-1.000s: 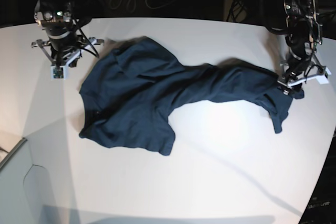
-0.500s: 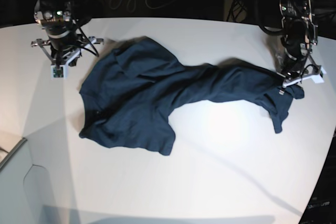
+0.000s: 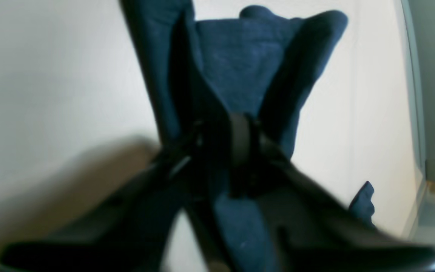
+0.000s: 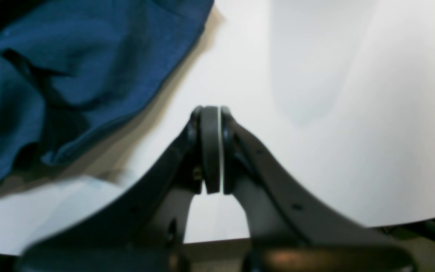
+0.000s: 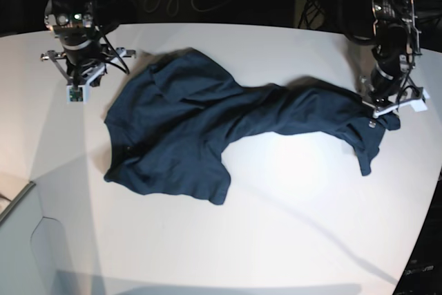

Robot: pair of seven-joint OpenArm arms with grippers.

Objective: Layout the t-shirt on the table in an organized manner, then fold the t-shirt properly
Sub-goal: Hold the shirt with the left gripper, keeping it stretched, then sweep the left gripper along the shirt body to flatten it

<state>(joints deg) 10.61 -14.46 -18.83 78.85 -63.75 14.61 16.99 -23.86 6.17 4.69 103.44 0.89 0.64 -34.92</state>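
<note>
White and matte, the table [image 5: 290, 191] fills nearly the whole base view, with dark clutter and cables along the top edge. Across its middle sprawls the t-shirt [image 5: 207, 129], navy and rumpled: the bulk bunches at centre left, and a twisted length runs out to the right of the frame. At that right end the left gripper [image 5: 378, 110] sits on the cloth; its wrist view shows the dark fingers [image 3: 240, 139] closed on a fold of blue fabric [image 3: 240, 64] (the picture is blurred, yet cloth shows on both sides of the pinch). In the upper left of the base view the right gripper [image 5: 77, 81] hangs over bare table just beside the shirt, its pads [image 4: 210, 147] pressed together on nothing.
</note>
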